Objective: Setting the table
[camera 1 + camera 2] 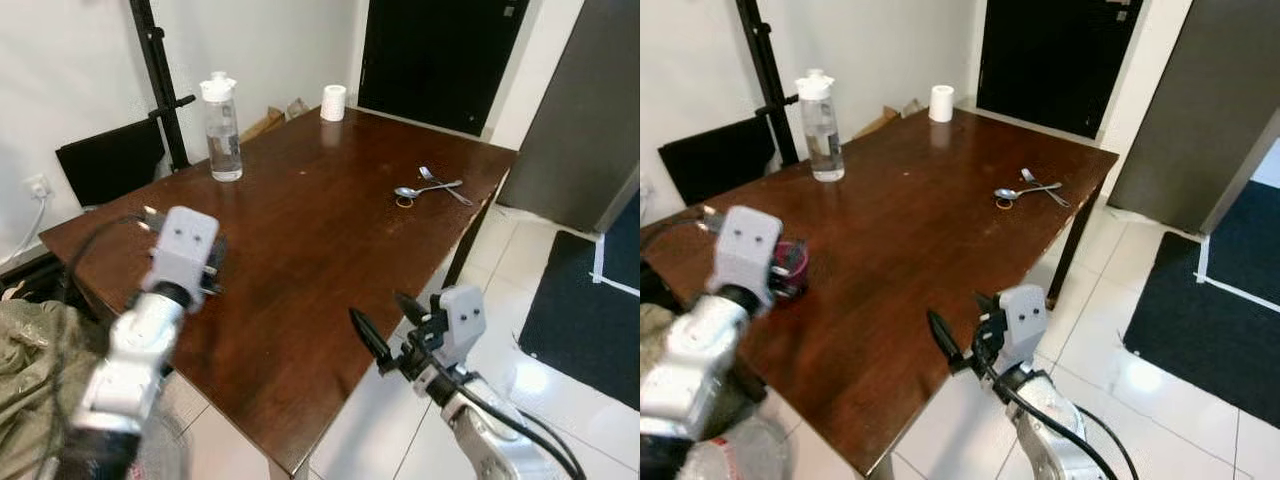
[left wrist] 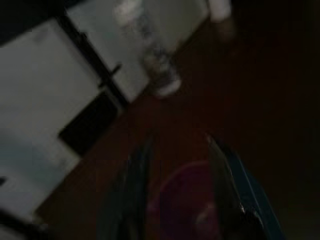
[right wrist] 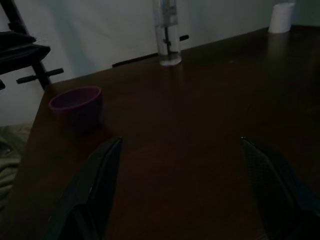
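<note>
While my right gripper [image 1: 392, 322] hangs wide open at the table [image 1: 320, 210] edge, a water bottle [image 1: 221, 128] stands beyond; my left gripper [image 2: 180, 190] is higher than the small purple cup [image 1: 790, 268], apparently unclamped.

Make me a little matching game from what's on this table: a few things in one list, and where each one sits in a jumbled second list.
Things:
1. water bottle
2. paper roll
3. spoon and fork
4. purple cup

Places:
A. far corner of the table, near the dark door
B. by the table's right edge, lying crossed
C. just ahead of the left gripper, lower than its open fingers
D. upright near the table's left edge, by the black stand

Pairs: 1-D, 2-A, 3-B, 4-C
</note>
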